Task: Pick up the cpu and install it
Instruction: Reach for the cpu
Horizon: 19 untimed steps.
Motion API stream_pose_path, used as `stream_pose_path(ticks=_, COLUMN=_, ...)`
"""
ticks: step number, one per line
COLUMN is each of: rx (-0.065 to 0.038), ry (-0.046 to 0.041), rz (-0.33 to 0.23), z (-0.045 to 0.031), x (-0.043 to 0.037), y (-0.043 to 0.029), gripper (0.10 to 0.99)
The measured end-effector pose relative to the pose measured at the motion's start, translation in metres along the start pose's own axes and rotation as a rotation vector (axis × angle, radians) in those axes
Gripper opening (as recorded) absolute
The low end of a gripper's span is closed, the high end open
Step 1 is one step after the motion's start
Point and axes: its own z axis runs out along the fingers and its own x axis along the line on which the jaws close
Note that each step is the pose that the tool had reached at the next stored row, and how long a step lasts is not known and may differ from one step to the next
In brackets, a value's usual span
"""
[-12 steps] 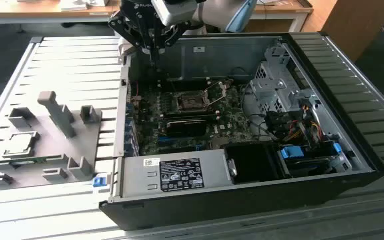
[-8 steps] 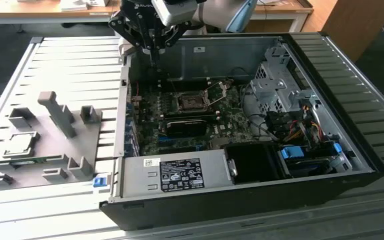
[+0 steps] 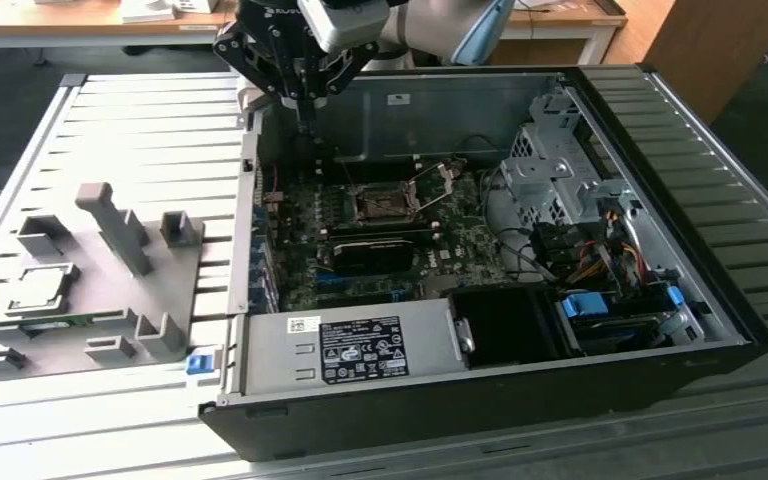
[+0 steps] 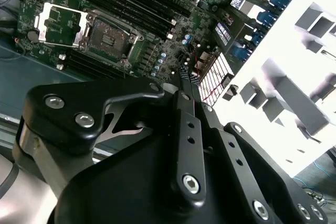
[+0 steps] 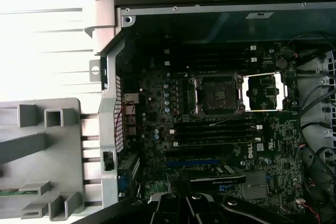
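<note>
Silver-grey lid, small flat square, that's the cpu point(image 3: 37, 288). It's lying flat, shiny side up, in a recess of the matte grey plastic tray point(image 3: 111, 300) on the slatted table point(image 3: 131, 120), well off to the exterior view's left of the open black case point(image 3: 491, 410). Being square, it has no real long axis; its edges run roughly along the tray's. You get all that from the exterior view. Both wrist views look down into the case instead: green motherboard point(image 5: 157, 103), dark metal-framed socket point(image 5: 218, 94), and its load plate point(image 5: 265, 92) flipped open beside it. The black tool point(image 4: 185, 73) hangs above the case wall on the tray side, fingers pinched together on nothing.
</note>
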Motion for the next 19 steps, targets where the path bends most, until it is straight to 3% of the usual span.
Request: stream_pose_path(ticks=19, rx=0.0, ry=0.0, rz=0.0, z=-0.0001, x=0.0078, y=-0.0006, gripper=0.106)
